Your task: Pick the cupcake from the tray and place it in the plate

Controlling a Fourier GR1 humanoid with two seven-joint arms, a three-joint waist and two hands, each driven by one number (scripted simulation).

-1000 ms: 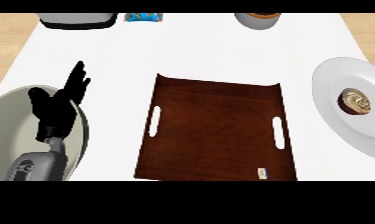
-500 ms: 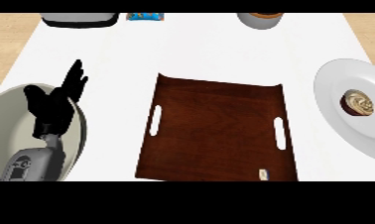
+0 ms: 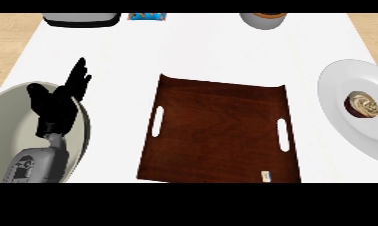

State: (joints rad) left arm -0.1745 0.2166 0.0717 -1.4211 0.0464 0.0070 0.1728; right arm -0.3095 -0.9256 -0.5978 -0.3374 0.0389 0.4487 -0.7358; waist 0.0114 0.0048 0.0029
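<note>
While the cupcake (image 3: 362,104) sits on the plate (image 3: 336,82), left robot hand (image 3: 59,101) rests spread.

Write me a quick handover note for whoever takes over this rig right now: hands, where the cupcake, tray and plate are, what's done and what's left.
Left hand: open, fingers up, resting at the view's left, holding nothing.
Right hand: not in view.
Cupcake: sitting on the white plate at the right edge, nothing touching it.
Tray: dark wood, centre of the counter, nothing on it.
Done: the cupcake is off the tray and in the plate, so the placing looks complete.
Left: apparently nothing beyond confirming the right hand is clear, since it cannot be seen.
</note>
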